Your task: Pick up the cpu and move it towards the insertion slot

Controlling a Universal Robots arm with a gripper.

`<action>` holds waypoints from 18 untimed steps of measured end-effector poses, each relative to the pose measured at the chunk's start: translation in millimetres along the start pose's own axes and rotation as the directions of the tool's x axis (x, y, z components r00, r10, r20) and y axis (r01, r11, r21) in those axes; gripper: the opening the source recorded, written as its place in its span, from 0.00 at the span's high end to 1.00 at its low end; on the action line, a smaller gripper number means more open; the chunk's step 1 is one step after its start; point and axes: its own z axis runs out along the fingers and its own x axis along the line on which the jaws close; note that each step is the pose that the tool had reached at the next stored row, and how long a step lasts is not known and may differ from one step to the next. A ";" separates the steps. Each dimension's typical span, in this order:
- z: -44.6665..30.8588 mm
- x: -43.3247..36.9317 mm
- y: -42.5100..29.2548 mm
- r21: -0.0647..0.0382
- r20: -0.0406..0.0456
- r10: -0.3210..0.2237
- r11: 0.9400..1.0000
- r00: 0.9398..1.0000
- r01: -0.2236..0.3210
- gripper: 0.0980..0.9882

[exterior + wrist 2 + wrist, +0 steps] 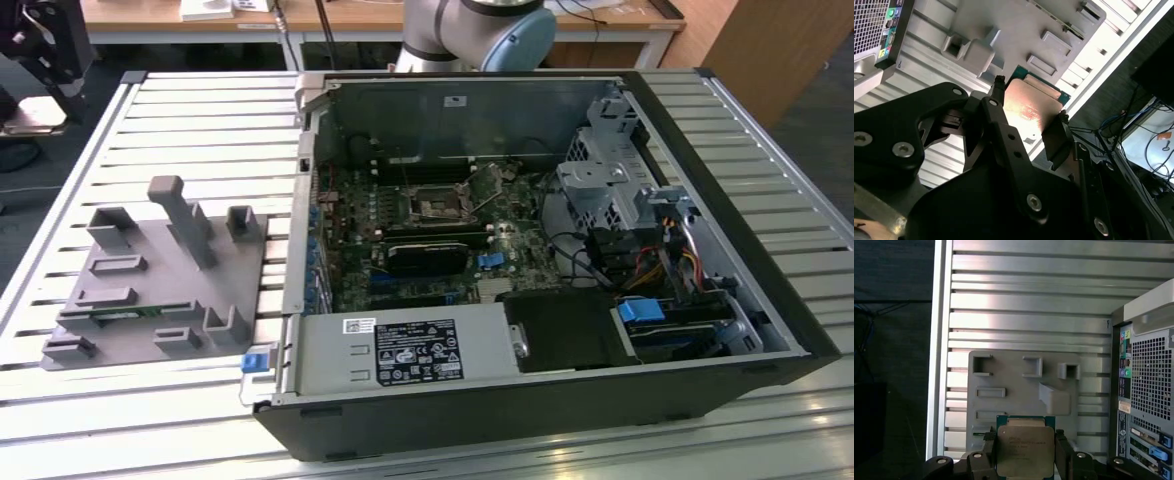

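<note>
In both wrist views my gripper [1024, 440] [1031, 99] is shut on the cpu [1024, 452] [1031, 107]. It is a thin square chip with a pale metal top and a green edge, pinched on two opposite sides by the black fingers [989, 445] [996, 100]. The chip hangs over the near end of the grey plastic fixture [1019, 385] [1019, 30]. In the exterior view the insertion slot [438, 205], a dark square socket with a metal frame and thin lever, lies on the motherboard inside the open computer case [747, 300].
The grey fixture [147, 290] with upright posts lies on the slatted metal table [200, 130], at the exterior view's left of the case. A long black card [427, 255] sits near the socket. The case's rear panel [1149, 390] is beside the fixture. The table edge [939, 340] is close by.
</note>
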 end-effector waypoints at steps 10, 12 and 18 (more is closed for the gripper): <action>-0.1 -8.8 -0.2 0.000 0.000 0.000 1.000 1.000 0.000 0.50; 0.0 -10.6 -0.2 0.000 0.000 0.000 1.000 1.000 0.000 0.50; 0.0 -16.1 -0.3 0.000 0.000 0.000 1.000 1.000 0.000 0.50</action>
